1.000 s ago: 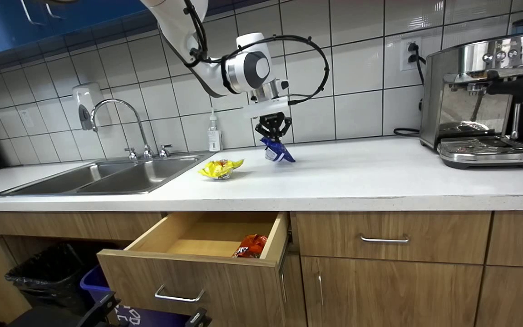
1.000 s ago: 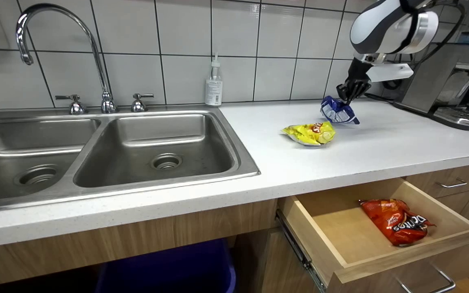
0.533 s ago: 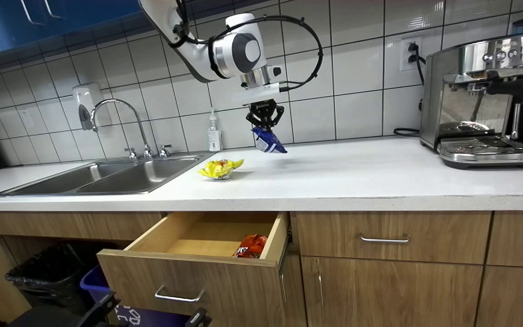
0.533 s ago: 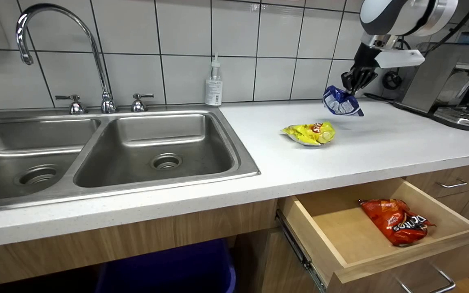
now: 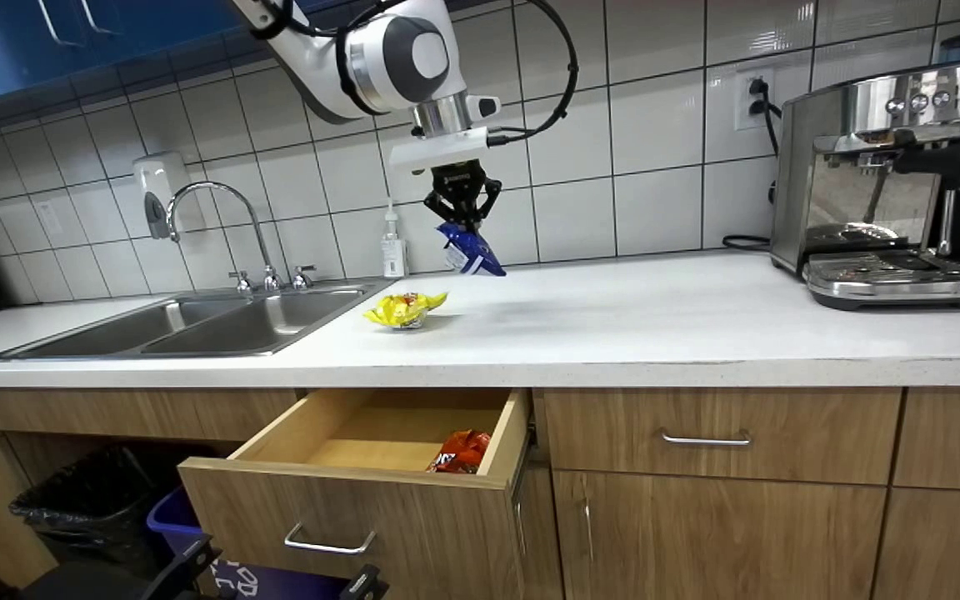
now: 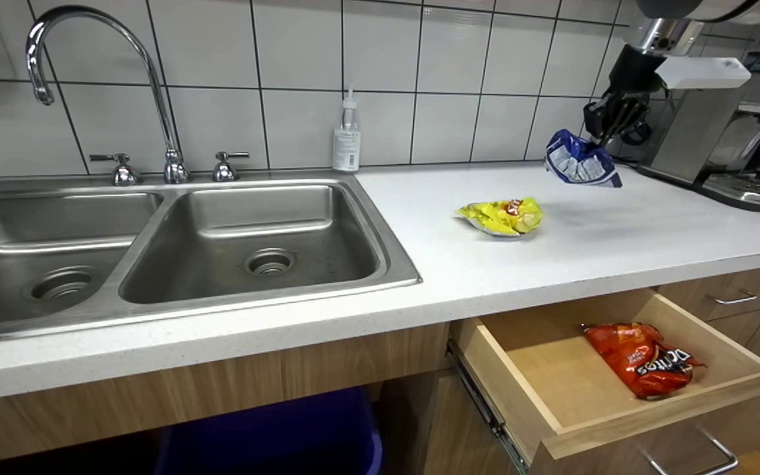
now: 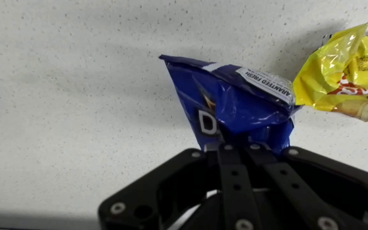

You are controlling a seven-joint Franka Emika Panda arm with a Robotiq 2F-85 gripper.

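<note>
My gripper (image 5: 465, 227) is shut on a blue chip bag (image 5: 470, 250), and the bag hangs tilted above the white counter in both exterior views. Seen from the wrist, the crumpled blue bag (image 7: 241, 102) spreads out beyond the closed fingers, which hide the pinched part. A yellow chip bag (image 6: 504, 218) lies on the counter, lower than the held bag and apart from it. The wrist view cuts off this yellow bag (image 7: 347, 73) at its right edge. Inside the pulled-out drawer (image 6: 551, 356) rests a red chip bag (image 6: 640, 359) against one side.
A double steel sink (image 6: 401, 264) with a tall faucet (image 6: 149, 66) is set into the counter. Against the tiled wall stands a clear pump bottle (image 5: 394, 250). An espresso machine (image 5: 888, 183) occupies the counter's far end. Beneath the counter are a blue bin (image 6: 274, 435) and a black-bagged bin (image 5: 101, 492).
The gripper has lifted the blue bag off the counter and carried it outward from the wall, leftward in an exterior view. The yellow bag, red bag and drawer have stayed put.
</note>
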